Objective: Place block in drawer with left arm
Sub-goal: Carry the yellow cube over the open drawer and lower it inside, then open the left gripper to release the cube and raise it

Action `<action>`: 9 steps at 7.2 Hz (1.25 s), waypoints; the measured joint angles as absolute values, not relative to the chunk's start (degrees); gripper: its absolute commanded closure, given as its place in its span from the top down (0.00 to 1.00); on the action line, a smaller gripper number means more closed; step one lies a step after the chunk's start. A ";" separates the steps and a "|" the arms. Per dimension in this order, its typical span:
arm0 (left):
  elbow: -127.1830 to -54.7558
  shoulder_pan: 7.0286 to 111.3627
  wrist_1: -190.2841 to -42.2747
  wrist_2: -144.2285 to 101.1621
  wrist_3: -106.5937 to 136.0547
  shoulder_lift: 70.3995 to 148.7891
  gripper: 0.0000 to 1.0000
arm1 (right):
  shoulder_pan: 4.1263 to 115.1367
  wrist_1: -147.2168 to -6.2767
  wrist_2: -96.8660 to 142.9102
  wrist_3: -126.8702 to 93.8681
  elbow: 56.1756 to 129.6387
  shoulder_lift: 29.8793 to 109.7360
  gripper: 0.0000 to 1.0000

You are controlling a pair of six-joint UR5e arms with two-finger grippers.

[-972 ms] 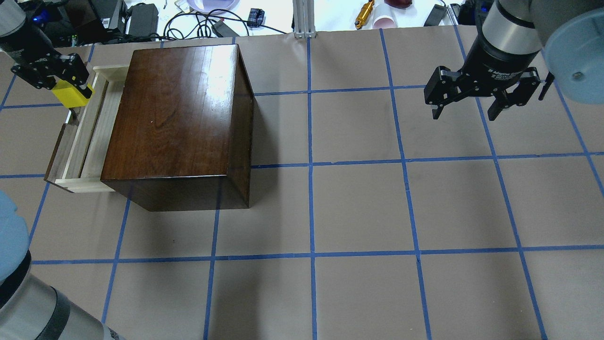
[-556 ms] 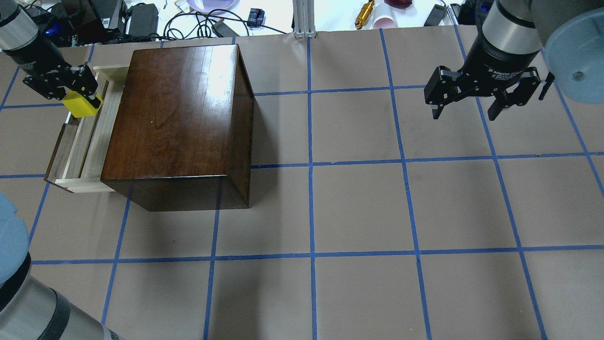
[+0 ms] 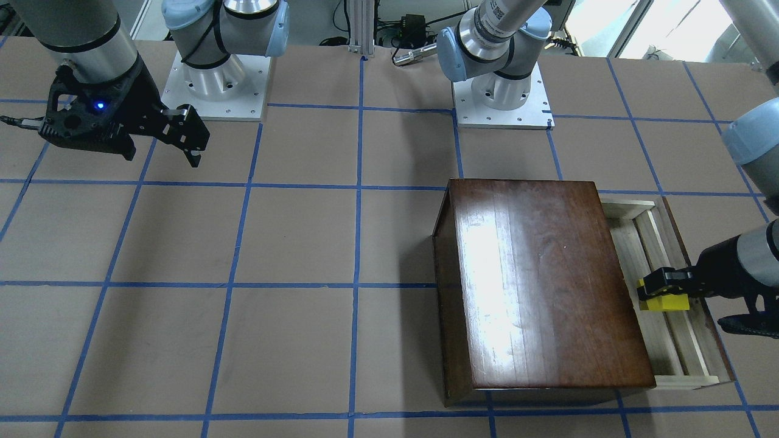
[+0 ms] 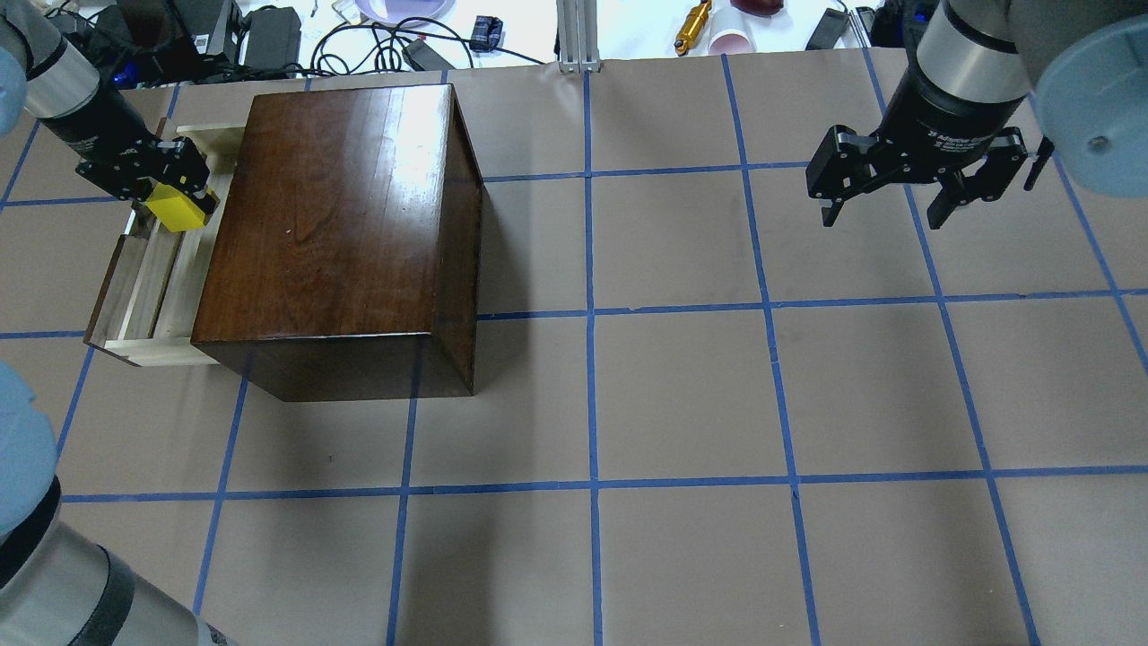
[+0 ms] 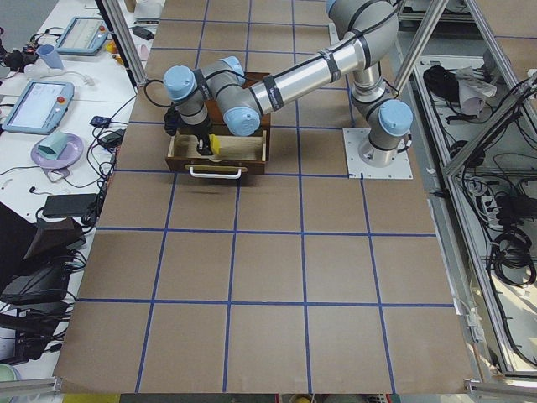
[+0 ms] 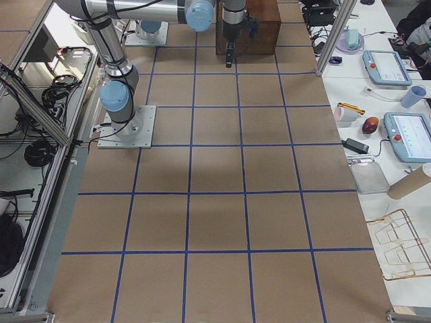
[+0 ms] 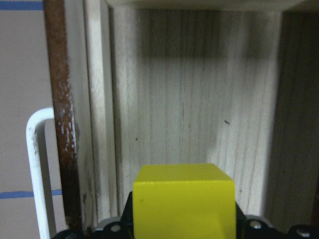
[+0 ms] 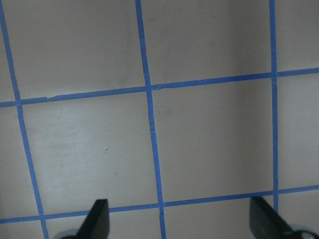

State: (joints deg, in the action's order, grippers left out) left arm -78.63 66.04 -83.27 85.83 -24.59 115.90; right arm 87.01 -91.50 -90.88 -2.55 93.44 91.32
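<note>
The left tool [image 4: 172, 199] is clamped on the block [image 4: 179, 209], a small yellow cube; the pick-up and the carry look done, by my reading, and what is left is the lowering, the release and the retreat. At the near end the drawer [image 4: 148, 287] stands pulled out to the left of the dark box [image 4: 332, 215], its pale floor bare there. Toward the far end the block hangs within the drawer's outline, with the white handle [image 7: 35, 164] on its left and the box just beside it on the right. The wrist view shows wooden floor ahead of the cube; whether the cube touches that floor I cannot tell. Well apart on the right, the right tool [image 4: 888, 213] hovers over the bench [image 4: 682, 404], spread wide and holding nothing; it seems to have no part in this.
</note>
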 measured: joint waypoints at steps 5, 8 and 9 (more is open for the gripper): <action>-79.58 65.91 -83.71 85.80 -24.34 115.62 1.00 | 87.01 -91.49 -90.88 -2.55 93.43 91.32 1.00; -78.93 65.97 -85.68 86.09 -24.07 113.43 1.00 | 87.01 -91.50 -90.88 -2.55 93.43 91.32 1.00; -78.62 65.97 -86.37 86.23 -23.57 112.37 1.00 | 87.01 -91.49 -90.88 -2.55 93.43 91.32 1.00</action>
